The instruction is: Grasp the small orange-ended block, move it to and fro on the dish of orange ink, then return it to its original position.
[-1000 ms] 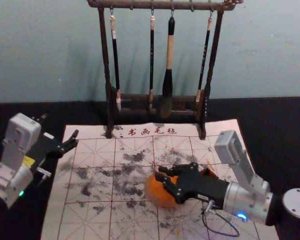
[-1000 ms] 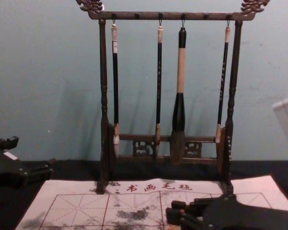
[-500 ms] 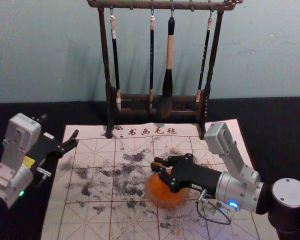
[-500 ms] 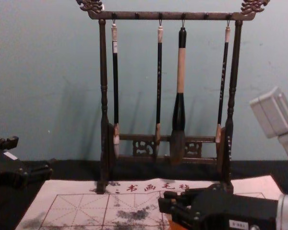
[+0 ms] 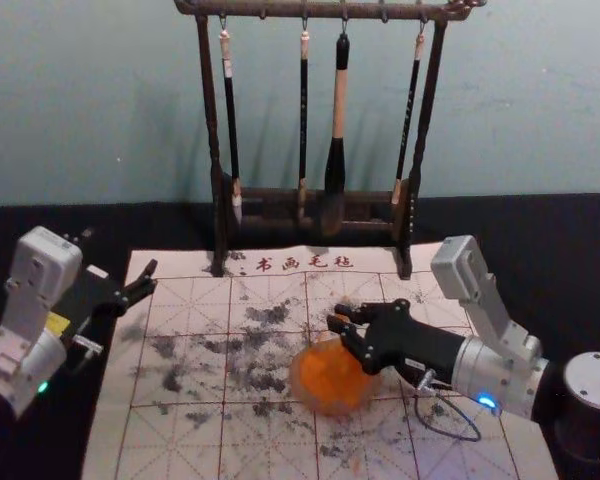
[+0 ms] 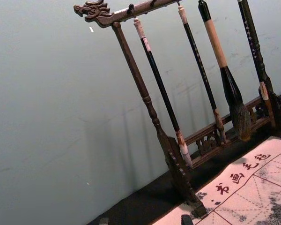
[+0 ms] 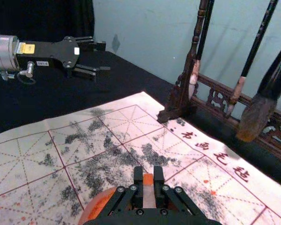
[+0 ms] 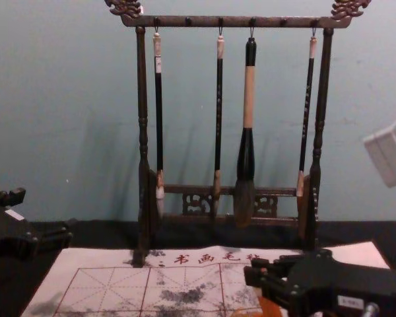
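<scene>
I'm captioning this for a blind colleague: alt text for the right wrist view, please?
Right gripper pinching an orange-ended block near a dish of orange ink on a stained, gridded mat; beyond, hanging brushes and the open left gripper.

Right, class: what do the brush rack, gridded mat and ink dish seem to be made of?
Brush rack: probably dark varnished wood; turned posts, carved ends, slight sheen.
Gridded mat: matt, soft-looking cloth or felt; its far edge ripples.
Ink dish: smooth glass or plastic, I can't tell which; its rim looks translucent.
</scene>
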